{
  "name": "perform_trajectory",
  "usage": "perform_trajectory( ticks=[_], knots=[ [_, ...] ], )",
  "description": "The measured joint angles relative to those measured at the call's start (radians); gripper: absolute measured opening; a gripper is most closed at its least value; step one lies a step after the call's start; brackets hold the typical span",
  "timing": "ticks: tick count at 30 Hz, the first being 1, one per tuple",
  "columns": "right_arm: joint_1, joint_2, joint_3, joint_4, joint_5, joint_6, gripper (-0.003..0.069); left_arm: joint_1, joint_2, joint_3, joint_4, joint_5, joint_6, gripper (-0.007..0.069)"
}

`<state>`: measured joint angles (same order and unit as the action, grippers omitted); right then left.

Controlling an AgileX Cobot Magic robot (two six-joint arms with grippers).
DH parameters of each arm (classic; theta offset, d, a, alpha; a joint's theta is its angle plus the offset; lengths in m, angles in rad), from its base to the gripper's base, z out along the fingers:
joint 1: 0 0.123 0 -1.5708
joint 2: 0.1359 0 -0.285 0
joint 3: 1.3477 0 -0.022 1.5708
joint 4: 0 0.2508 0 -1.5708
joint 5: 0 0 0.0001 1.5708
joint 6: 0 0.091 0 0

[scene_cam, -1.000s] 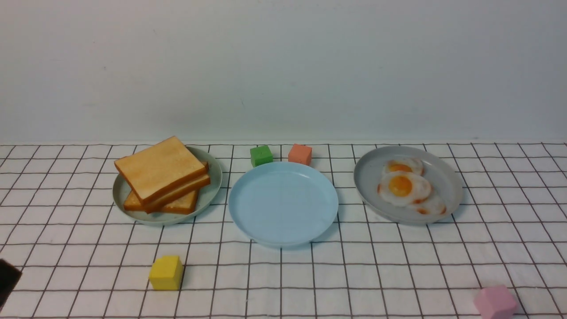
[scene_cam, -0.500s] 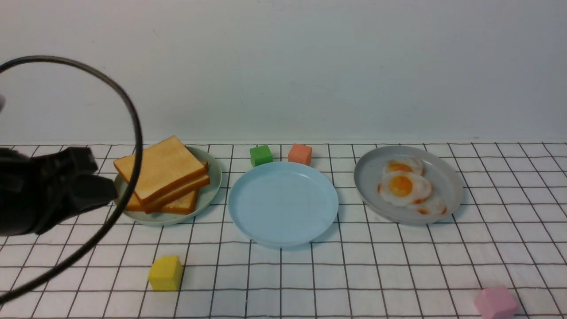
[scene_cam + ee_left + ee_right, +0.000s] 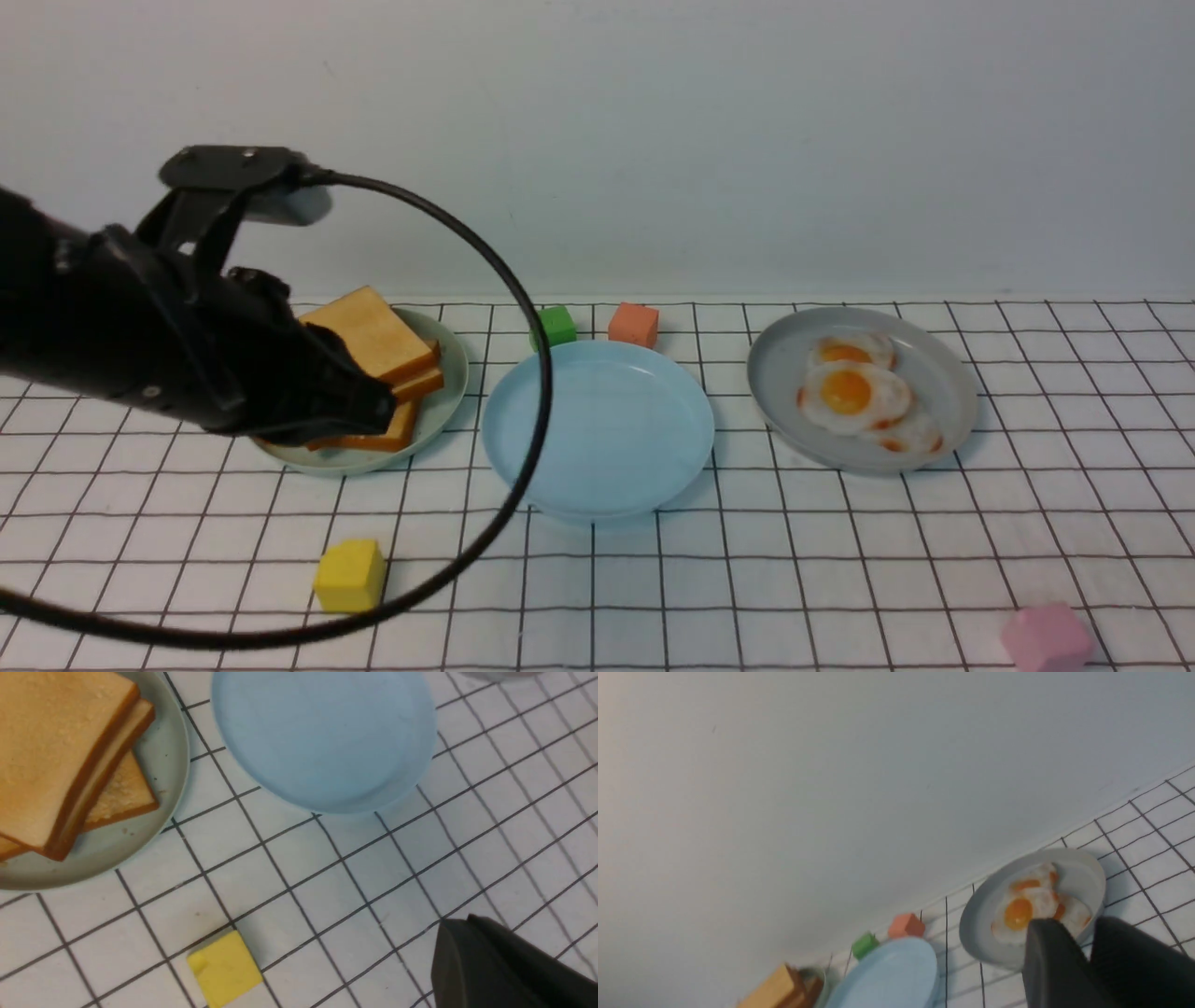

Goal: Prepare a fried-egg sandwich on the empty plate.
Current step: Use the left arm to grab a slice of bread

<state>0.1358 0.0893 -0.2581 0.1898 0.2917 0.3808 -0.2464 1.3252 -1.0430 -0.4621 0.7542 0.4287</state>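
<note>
Golden-brown toast slices [image 3: 373,341] are stacked on the pale green plate [image 3: 439,411] at the left. The empty light blue plate [image 3: 597,429] sits in the middle. White fried eggs [image 3: 850,392] with orange yolks lie on the grey plate [image 3: 943,373] at the right. My left gripper [image 3: 378,411] hangs in front of the toast stack, hiding part of it. In the left wrist view it [image 3: 448,926] is shut on nothing, above bare cloth near the blue plate [image 3: 322,737] and apart from the toast [image 3: 51,751]. My right gripper [image 3: 1080,926] is open and empty, short of the eggs [image 3: 1020,912].
A yellow cube [image 3: 350,574] lies on the checked cloth in front of the toast plate. Green [image 3: 557,325] and orange-red [image 3: 633,324] cubes stand behind the blue plate. A pink cube [image 3: 1046,637] is at the front right. The left arm's black cable [image 3: 523,308] loops across the blue plate.
My left arm has swung in from the left edge to stand in front of the toast stack, its cable now arching across the blue plate. Plates and food have not moved.
</note>
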Motion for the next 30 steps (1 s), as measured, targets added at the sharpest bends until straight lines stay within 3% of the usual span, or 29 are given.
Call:
perform_trajectory(
  ticks=[4,9,16,22,30],
  knots=[
    [0.11,0.238,-0.341,-0.052,0.393,-0.225,-0.0004,-0.037,0.132,-0.136,0.218,0.055,-0.183,-0.0013],
    [0.204,0.481,-0.613,-0.055,0.743,-0.42,-0.0009,-0.027,0.321,-0.288,0.345,0.108,-0.261,-0.0013],
    [0.357,0.569,-0.673,-0.055,0.805,-0.484,-0.0005,0.031,0.542,-0.495,0.363,0.169,-0.275,-0.0013],
    [0.385,0.57,-0.673,-0.071,0.805,-0.491,-0.0003,0.042,0.618,-0.542,0.44,0.133,-0.276,0.0006],
    [0.386,0.57,-0.673,-0.093,0.803,-0.491,-0.0002,0.042,0.643,-0.549,0.537,0.002,-0.276,0.027]
  ],
)
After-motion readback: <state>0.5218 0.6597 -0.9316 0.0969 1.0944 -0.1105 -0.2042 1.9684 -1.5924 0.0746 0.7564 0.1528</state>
